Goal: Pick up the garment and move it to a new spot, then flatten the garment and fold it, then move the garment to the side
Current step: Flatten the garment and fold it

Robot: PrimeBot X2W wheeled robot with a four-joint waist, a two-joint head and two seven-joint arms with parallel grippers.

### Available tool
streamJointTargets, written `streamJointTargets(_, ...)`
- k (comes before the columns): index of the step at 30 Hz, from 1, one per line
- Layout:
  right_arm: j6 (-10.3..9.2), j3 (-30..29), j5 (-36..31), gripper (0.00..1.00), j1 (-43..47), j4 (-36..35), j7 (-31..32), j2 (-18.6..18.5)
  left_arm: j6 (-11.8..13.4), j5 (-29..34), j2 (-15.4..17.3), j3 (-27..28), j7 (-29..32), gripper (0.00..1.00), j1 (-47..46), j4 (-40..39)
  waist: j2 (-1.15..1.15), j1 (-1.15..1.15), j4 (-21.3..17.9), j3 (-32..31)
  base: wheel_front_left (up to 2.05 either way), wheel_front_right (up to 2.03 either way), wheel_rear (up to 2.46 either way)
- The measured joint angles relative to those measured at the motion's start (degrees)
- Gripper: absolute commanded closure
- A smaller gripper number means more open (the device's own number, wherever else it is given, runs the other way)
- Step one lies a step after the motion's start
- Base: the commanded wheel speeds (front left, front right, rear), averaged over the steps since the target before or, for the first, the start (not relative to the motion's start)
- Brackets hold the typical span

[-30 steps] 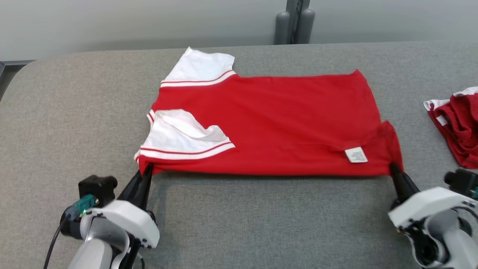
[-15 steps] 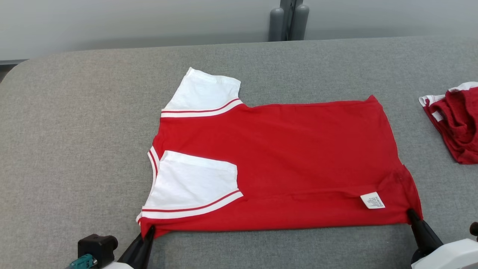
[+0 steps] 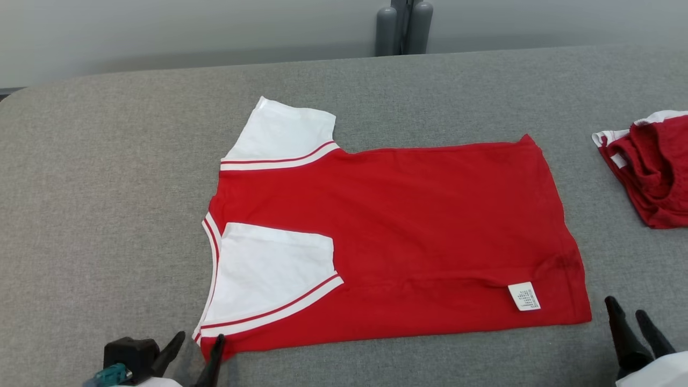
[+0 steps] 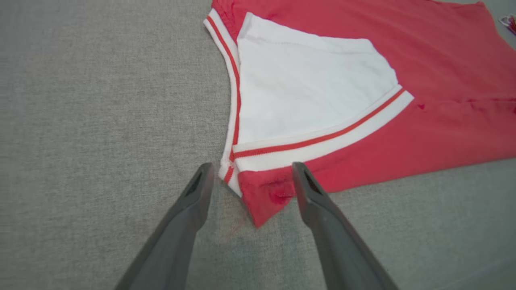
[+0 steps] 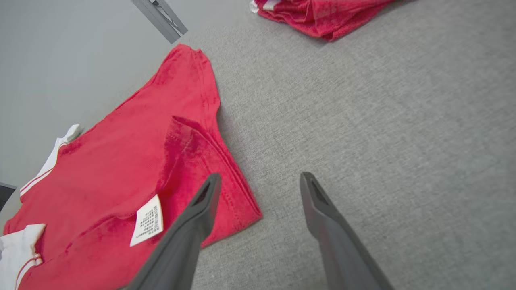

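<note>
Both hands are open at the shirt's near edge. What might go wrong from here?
1. A corner of the shirt lies inside the open left hand; pulling back may drag it and undo the fold.
2. The fabric is creased near the label; folding may trap it.
3. Another red garment lies at the right; sliding that way may hit it.

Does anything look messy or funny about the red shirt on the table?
A little. The white label shows on the red shirt by its near right corner, where the cloth is turned over and wrinkled. Another red garment lies crumpled at the right of the table.
</note>
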Motion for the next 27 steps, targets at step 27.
streamJointTargets(27, 0.0, 16.5, -8.0, 0.0, -22.3, -2.1, -5.4, -7.0, -8.7, 1.8, 9.1, -2.6, 11.7, 0.0, -52.4, 26.3, 0.0, 0.0, -8.1, 11.7, 0.0, 0.0, 0.0)
